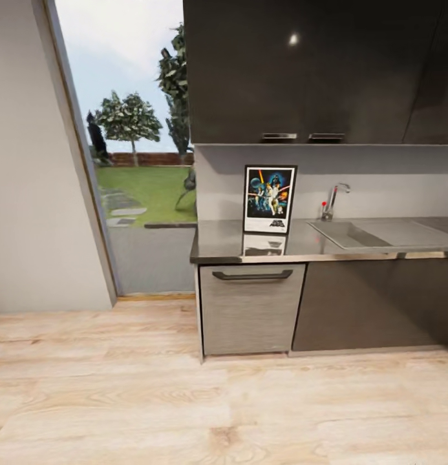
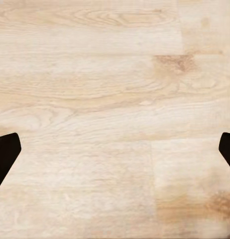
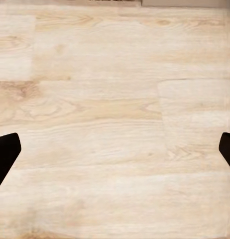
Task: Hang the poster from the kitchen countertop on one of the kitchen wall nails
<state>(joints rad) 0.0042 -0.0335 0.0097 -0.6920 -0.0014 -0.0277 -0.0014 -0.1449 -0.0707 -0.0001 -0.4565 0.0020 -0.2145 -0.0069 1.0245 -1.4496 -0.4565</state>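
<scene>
The poster [image 1: 269, 198], a Star Wars print in a thin black frame, stands upright on the kitchen countertop [image 1: 217, 245], a little in front of the grey back wall. Its dim mirror image lies on the glossy slab just below it. A sunken sink [image 1: 348, 234] with a tap sits to its right. No wall nail can be made out at this distance. In the left wrist view my left gripper [image 2: 115, 154] hangs open over the wooden floor, black fingertips [image 2: 5, 152] at the frame's sides. In the right wrist view my right gripper [image 3: 115, 154] is open too, above bare planks.
Dark upper cabinets [image 1: 301, 71] hang over the counter. A grey drawer front [image 1: 249, 310] with a dark handle is under the poster. A tall window [image 1: 133, 161] onto a garden is at the left, beside a white wall [image 1: 30, 161]. Light plank floor [image 1: 185, 400] lies between me and the counter.
</scene>
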